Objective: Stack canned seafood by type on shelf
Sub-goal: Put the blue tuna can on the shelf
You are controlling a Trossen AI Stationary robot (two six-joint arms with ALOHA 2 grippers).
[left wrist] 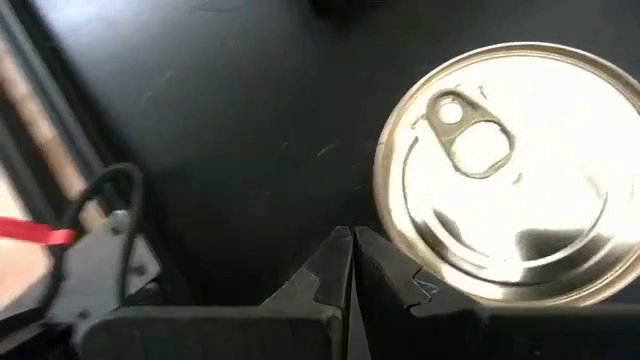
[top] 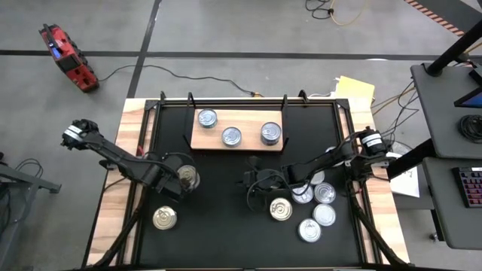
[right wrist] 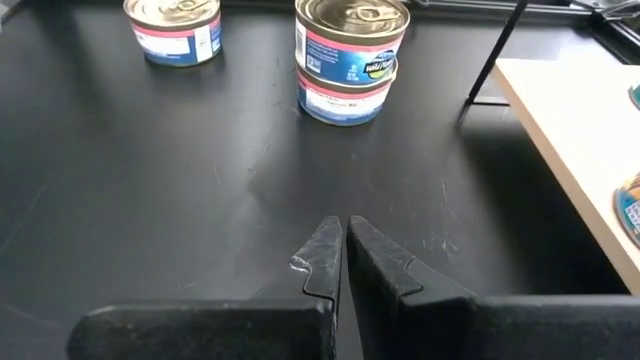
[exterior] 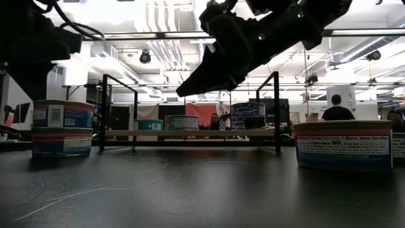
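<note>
Both grippers, the left gripper (top: 183,183) and the right gripper (top: 251,184), are clenched and hold nothing. Four cans (top: 232,136) sit on the shelf (top: 202,141) near the table's far edge. Next, a gripper must open and grab a loose can (top: 281,209).

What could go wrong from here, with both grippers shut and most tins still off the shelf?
1. The left gripper hangs shut right beside the two-high stack; a sideways move could topple it.
2. The right gripper hangs higher than the gold-topped tin and the crowded silver tins; descending shut among them may shove them.
3. The shelf already holds four tins, which its black frame crowds.
</note>
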